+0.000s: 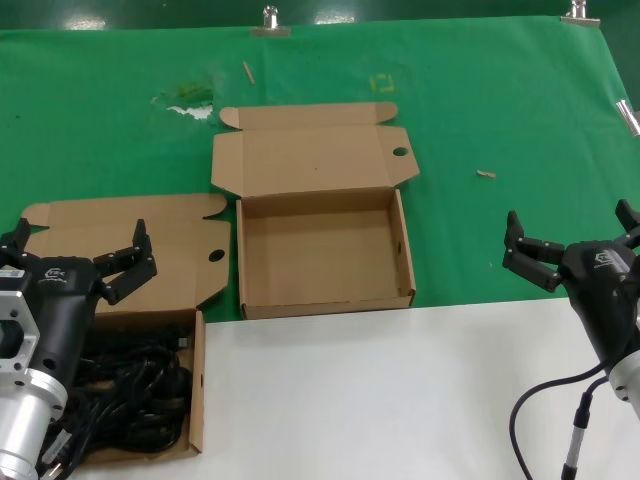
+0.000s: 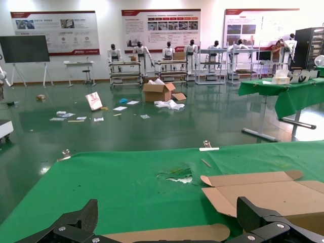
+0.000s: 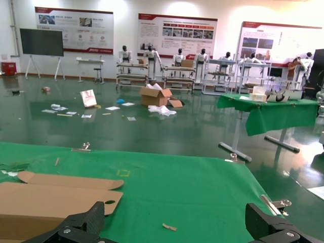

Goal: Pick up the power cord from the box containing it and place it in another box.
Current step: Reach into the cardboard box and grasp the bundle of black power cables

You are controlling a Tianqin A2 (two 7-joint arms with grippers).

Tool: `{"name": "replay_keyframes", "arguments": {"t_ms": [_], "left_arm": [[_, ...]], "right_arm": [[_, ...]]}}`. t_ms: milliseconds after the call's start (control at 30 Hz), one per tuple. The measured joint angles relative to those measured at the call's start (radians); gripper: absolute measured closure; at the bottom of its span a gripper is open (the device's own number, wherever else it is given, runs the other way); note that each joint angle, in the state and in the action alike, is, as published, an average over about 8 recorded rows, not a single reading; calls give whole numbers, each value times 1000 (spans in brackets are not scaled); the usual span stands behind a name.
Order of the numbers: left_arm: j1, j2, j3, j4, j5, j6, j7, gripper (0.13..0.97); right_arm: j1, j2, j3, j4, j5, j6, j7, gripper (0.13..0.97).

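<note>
The box containing the cord [image 1: 197, 380] sits at the near left with its lid [image 1: 150, 230] folded back. It holds a heap of black cables [image 1: 135, 400], partly hidden by my left arm; I cannot tell a single power cord apart in it. The other box [image 1: 325, 300] stands empty at the centre, lid [image 1: 310, 150] open toward the back. My left gripper [image 1: 80, 245] is open and empty above the near-left box's lid, which also shows in the left wrist view [image 2: 172, 234]. My right gripper [image 1: 570, 225] is open and empty at the right, clear of both boxes.
A green cloth [image 1: 500, 110] covers the back of the table and a white surface [image 1: 400, 390] the front. A small scrap [image 1: 485, 174], a stick [image 1: 248, 72] and a white torn patch [image 1: 190, 108] lie on the cloth. Metal clips [image 1: 270, 20] hold its far edge.
</note>
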Motion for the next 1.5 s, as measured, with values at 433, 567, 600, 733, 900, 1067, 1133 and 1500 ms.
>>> {"name": "replay_keyframes", "arguments": {"t_ms": [433, 567, 600, 733, 900, 1067, 1133, 1500], "left_arm": [[0, 0, 0, 0, 0, 0, 0, 132], [0, 0, 0, 0, 0, 0, 0, 132], [0, 0, 0, 0, 0, 0, 0, 132], [0, 0, 0, 0, 0, 0, 0, 132], [0, 0, 0, 0, 0, 0, 0, 132], [0, 0, 0, 0, 0, 0, 0, 132], [0, 0, 0, 0, 0, 0, 0, 132], [0, 0, 0, 0, 0, 0, 0, 132]], "right_arm": [[0, 0, 0, 0, 0, 0, 0, 129], [0, 0, 0, 0, 0, 0, 0, 129], [0, 0, 0, 0, 0, 0, 0, 129], [0, 0, 0, 0, 0, 0, 0, 129], [0, 0, 0, 0, 0, 0, 0, 129], [0, 0, 0, 0, 0, 0, 0, 129], [0, 0, 0, 0, 0, 0, 0, 129], [0, 0, 0, 0, 0, 0, 0, 129]]}}
